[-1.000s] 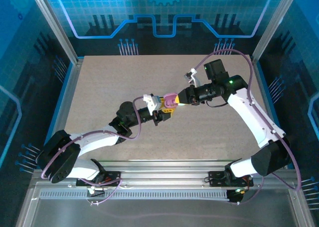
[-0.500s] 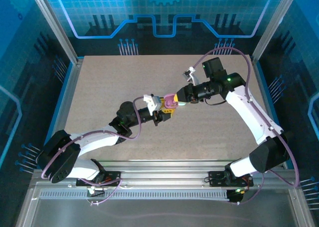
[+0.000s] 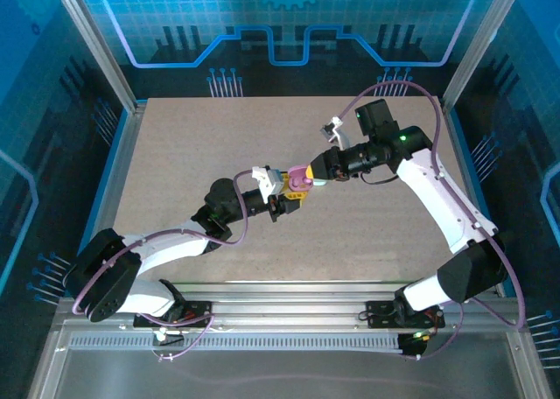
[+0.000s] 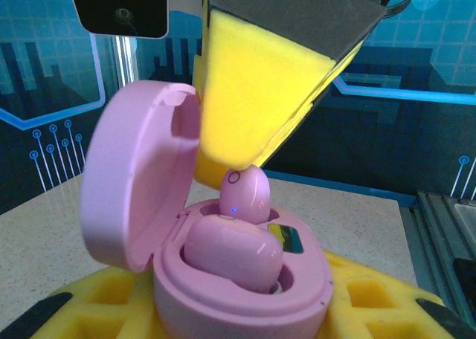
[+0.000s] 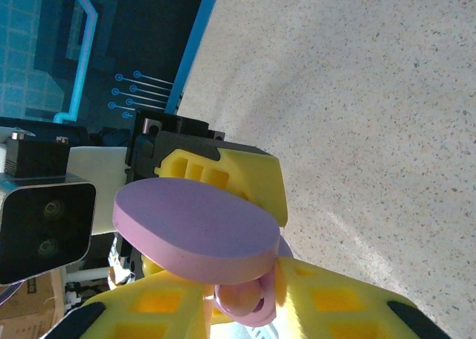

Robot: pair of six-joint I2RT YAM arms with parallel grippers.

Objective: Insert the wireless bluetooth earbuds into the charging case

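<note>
My left gripper (image 4: 242, 320) is shut on a pink charging case (image 4: 245, 287), held above the table (image 3: 192, 154) with its lid (image 4: 137, 183) swung open. One pink earbud (image 4: 232, 250) lies in the near socket. A second pink earbud (image 4: 245, 194) stands upright in the far socket, its blue light on, with a yellow finger (image 4: 253, 94) of my right gripper on top of it. In the right wrist view that earbud (image 5: 238, 298) sits between the yellow fingers of the right gripper (image 5: 256, 309), under the lid (image 5: 197, 231). From above, the case (image 3: 298, 179) lies between the left gripper (image 3: 282, 203) and the right gripper (image 3: 315, 178).
The speckled table surface (image 5: 357, 94) spreads around both arms. Blue enclosure walls (image 3: 87, 58) and metal posts (image 3: 92, 45) ring the table. The two grippers meet near the table's middle.
The right gripper has shifted slightly left toward the case. The left gripper and the case have stayed nearly in place.
</note>
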